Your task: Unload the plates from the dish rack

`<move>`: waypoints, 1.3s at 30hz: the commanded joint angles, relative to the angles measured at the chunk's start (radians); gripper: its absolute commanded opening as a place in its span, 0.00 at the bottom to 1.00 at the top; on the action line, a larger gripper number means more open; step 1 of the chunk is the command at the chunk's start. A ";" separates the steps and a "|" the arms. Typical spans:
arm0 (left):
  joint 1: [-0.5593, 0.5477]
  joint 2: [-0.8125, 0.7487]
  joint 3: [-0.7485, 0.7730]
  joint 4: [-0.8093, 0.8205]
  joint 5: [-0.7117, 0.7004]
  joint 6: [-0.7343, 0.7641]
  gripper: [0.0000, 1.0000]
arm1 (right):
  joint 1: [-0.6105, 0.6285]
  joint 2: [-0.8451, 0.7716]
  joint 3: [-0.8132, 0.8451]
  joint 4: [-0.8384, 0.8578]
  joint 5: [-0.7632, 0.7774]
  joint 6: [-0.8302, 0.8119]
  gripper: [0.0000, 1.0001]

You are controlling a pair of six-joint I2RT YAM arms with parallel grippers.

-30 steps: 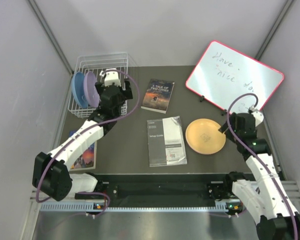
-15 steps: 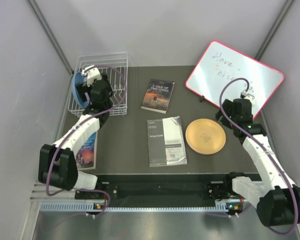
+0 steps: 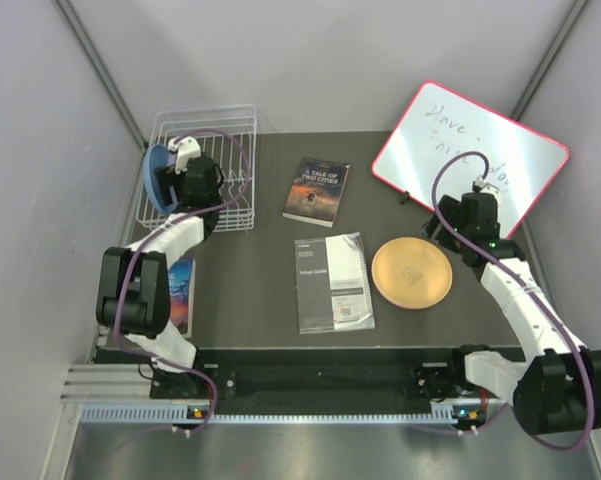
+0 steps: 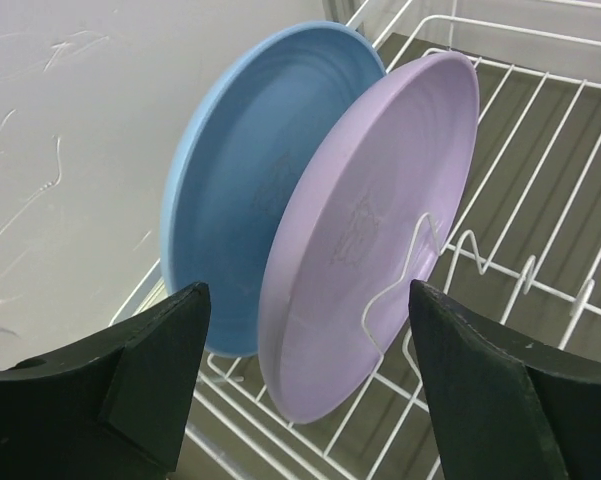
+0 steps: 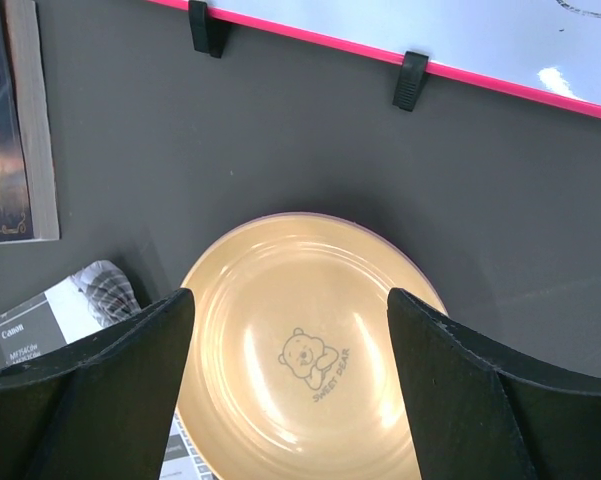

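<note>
Two hands are wide open and empty. The left hand (image 4: 302, 300) faces the hollow sides of the lavender plate (image 4: 380, 220) and the blue plate (image 4: 242, 180), which stand on edge side by side in the rack (image 4: 540, 130). The right hand (image 5: 290, 298) hangs over the orange plate (image 5: 310, 340), which lies flat on the tabletop (image 5: 280, 120).

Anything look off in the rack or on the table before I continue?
Nothing stands out. The blue plate and lavender plate stand on edge in the dish rack; the orange plate lies flat on the table. No spills or cracks show.
</note>
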 commanded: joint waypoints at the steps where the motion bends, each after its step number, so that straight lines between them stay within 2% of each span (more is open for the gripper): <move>1: 0.017 0.033 0.067 0.078 -0.026 0.022 0.82 | -0.002 0.017 0.005 0.055 -0.001 -0.008 0.78; 2: 0.019 0.036 0.065 0.095 -0.029 0.022 0.81 | -0.002 0.020 0.003 0.055 -0.001 -0.007 0.78; 6: 0.022 0.041 0.062 0.124 -0.044 0.064 0.61 | -0.004 0.045 0.002 0.070 -0.008 0.004 0.78; 8: 0.024 0.044 0.060 0.125 -0.041 0.064 0.56 | -0.004 0.059 0.006 0.076 -0.018 0.003 0.78; 10: 0.024 0.046 0.060 0.130 -0.036 0.061 0.47 | -0.005 0.065 0.008 0.076 -0.018 -0.001 0.78; 18: 0.024 0.044 0.065 0.135 -0.046 0.089 0.35 | -0.004 0.071 0.012 0.076 -0.025 -0.007 0.78; 20: 0.024 0.044 0.060 0.142 -0.046 0.097 0.21 | -0.004 0.070 0.011 0.072 -0.022 -0.008 0.78; 25: 0.024 0.046 0.065 0.142 -0.073 0.092 0.13 | -0.004 0.063 0.009 0.072 -0.024 -0.010 0.78; 27: 0.022 0.044 0.076 0.125 -0.069 0.092 0.00 | -0.004 0.063 0.008 0.073 -0.024 -0.013 0.78; 35: 0.022 0.032 0.083 0.136 -0.049 0.117 0.00 | -0.004 0.073 0.000 0.079 -0.031 -0.010 0.78; 39: 0.001 0.023 0.087 0.249 -0.095 0.284 0.00 | -0.004 0.076 -0.007 0.093 -0.042 -0.008 0.78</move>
